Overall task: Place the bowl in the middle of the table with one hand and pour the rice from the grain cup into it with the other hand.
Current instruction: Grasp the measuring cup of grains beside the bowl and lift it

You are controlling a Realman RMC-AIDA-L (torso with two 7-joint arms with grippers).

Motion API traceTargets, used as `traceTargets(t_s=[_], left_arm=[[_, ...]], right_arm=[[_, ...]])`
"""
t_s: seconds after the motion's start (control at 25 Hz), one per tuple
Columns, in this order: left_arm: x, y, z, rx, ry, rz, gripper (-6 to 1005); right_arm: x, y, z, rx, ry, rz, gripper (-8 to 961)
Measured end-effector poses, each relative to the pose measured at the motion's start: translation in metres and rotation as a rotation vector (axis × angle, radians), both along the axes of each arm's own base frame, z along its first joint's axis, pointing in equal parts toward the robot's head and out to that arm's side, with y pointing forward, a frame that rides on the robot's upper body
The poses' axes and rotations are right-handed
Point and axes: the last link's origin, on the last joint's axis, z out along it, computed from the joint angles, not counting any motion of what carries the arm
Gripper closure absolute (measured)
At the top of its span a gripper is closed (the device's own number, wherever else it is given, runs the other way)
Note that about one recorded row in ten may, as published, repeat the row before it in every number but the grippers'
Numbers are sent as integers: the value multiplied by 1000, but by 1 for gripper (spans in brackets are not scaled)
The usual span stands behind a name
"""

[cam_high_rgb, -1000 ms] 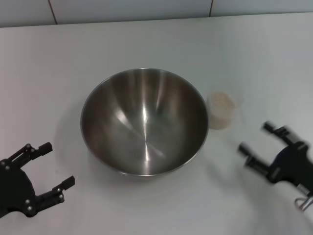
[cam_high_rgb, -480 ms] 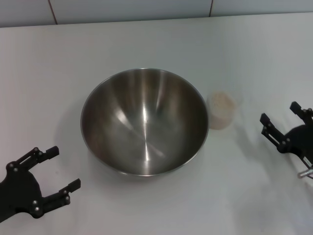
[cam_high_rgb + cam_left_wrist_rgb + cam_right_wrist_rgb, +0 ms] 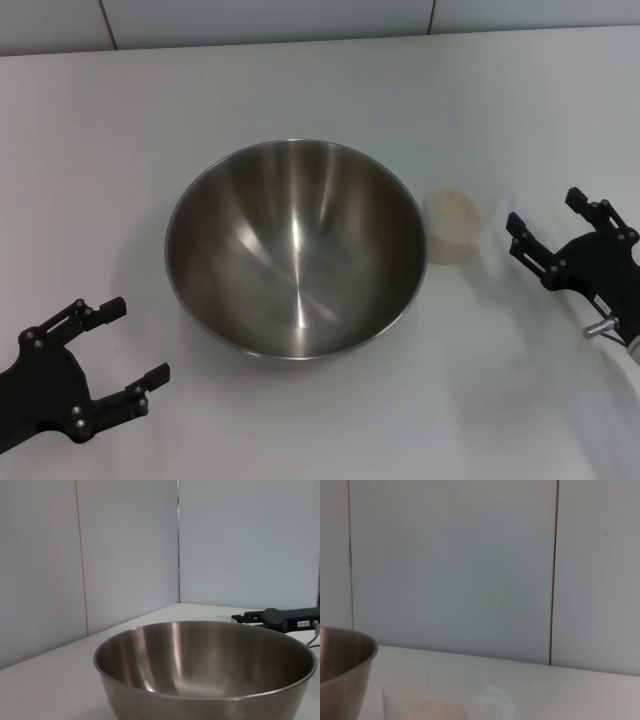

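On the tabletop (image 3: 300, 80), the grain cup (image 3: 452, 226) stands between the bowl (image 3: 295, 247) and the open right tool (image 3: 545, 225); left tool (image 3: 125, 340) open.

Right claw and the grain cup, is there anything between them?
No. In the head view only bare white table separates the open right claw from the grain cup, which stands beside the bowl.
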Motion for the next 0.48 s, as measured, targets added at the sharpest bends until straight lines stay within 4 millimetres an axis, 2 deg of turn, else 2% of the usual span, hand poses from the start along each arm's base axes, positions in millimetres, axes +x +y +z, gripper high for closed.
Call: traceTargets(t_s=[0.48], left_arm=[[1,2,-1,-21,-2,3,140]], right_arm=[[-8,12,-1,-6,2,20,141]])
